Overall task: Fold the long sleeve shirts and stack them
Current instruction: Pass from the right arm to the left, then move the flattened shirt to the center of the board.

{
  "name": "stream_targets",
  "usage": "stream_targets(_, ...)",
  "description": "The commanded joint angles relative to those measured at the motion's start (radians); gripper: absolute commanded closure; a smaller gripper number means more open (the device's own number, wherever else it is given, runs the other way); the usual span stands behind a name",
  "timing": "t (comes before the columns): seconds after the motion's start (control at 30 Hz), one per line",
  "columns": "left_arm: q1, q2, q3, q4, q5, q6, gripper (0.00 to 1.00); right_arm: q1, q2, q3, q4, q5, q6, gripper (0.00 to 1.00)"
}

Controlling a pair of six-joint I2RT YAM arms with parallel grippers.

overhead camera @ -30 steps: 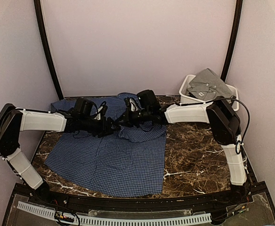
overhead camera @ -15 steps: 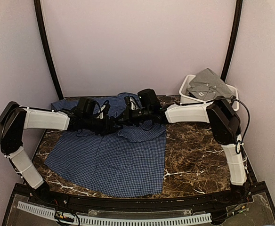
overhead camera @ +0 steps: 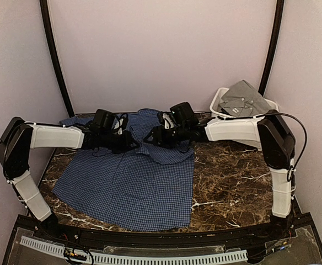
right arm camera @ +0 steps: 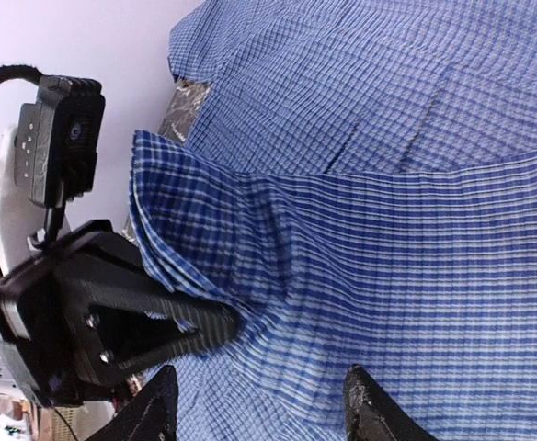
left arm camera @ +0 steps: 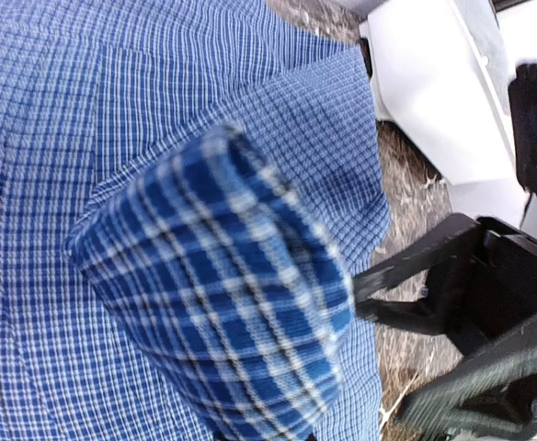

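Label (overhead camera: 234,111) on the grey shirt (overhead camera: 245,93) is unreadable, left claw (overhead camera: 135,144) pinches the navy shirt (overhead camera: 133,187), right claw (right arm camera: 261,400) stands open.

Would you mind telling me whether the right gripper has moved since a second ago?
Yes. The right gripper has drawn back rightward, toward the white bin, jaws open over the navy-blue shirt.

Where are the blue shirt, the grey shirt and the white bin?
blue shirt (overhead camera: 128,190), top view, flat lower front.
grey shirt (overhead camera: 242,96), top view, bundled cloth.
white bin (overhead camera: 217,106), top view, left rim.
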Motion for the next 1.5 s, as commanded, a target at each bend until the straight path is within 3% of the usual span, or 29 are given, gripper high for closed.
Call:
stream_targets(0.0, 0.014, -0.013, 0.074, -0.061, -0.105, 0.025, 1.00, -0.068, -0.171, -0.111, -0.089, 0.175, -0.115, 0.41)
stream_targets(0.37, 0.122, 0.011, 0.301, -0.204, -0.135, 0.120, 1.00, -0.129, -0.325, -0.408, -0.135, 0.414, -0.158, 0.44)
stream_targets(0.53, 0.142, 0.066, 0.425, -0.251, -0.117, 0.158, 1.00, -0.118, -0.277, -0.433, -0.118, 0.423, -0.163, 0.45)
stream_targets(1.0, 0.145, 0.153, 0.546, -0.307, -0.099, 0.194, 1.00, 0.027, -0.245, -0.507, -0.167, 0.545, -0.119, 0.47)
stream_targets(1.1, 0.145, 0.166, 0.571, -0.312, -0.098, 0.192, 1.00, 0.029, -0.231, -0.516, -0.199, 0.586, -0.104, 0.62)
stream_targets(1.23, 0.145, 0.194, 0.605, -0.312, -0.094, 0.184, 1.00, 0.008, -0.209, -0.466, -0.274, 0.656, -0.122, 0.98)
stream_targets(1.47, 0.144, 0.254, 0.667, -0.274, -0.074, 0.151, 1.00, -0.123, -0.166, -0.380, -0.310, 0.664, -0.223, 1.00)
